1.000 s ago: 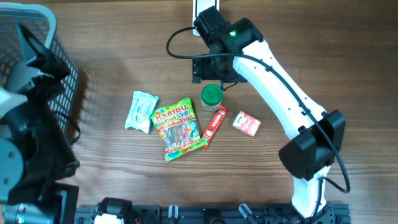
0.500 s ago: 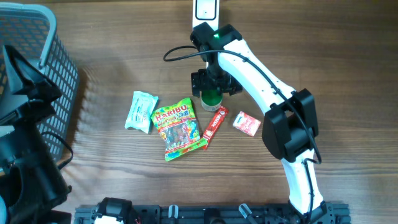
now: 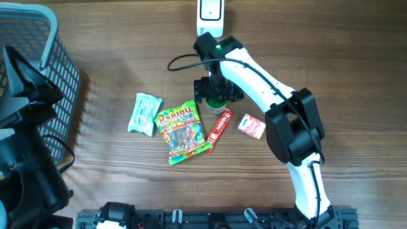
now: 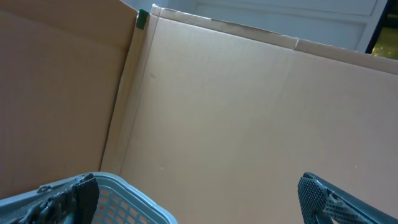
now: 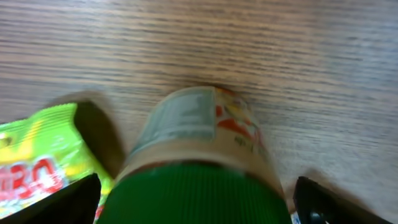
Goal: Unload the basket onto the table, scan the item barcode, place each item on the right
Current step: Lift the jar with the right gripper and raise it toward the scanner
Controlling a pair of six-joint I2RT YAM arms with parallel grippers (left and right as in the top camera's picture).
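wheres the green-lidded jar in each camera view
Overhead: green-lidded jar sits near the centre, just up and right of the Haribo bag.
Left wrist: not in it.
Right wrist: green-lidded jar fills the bottom centre.
Shared landmark: Haribo bag, at the left edge in the right wrist view.

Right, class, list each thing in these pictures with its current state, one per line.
Jar: upright, green lid on.
Right gripper: open, straddling the jar, not gripping.
Basket: upright.
Left gripper: open, empty, by the basket.
Haribo bag: flat, label up.
White packet: flat.
Red stick pack: flat.
Pink box: flat.
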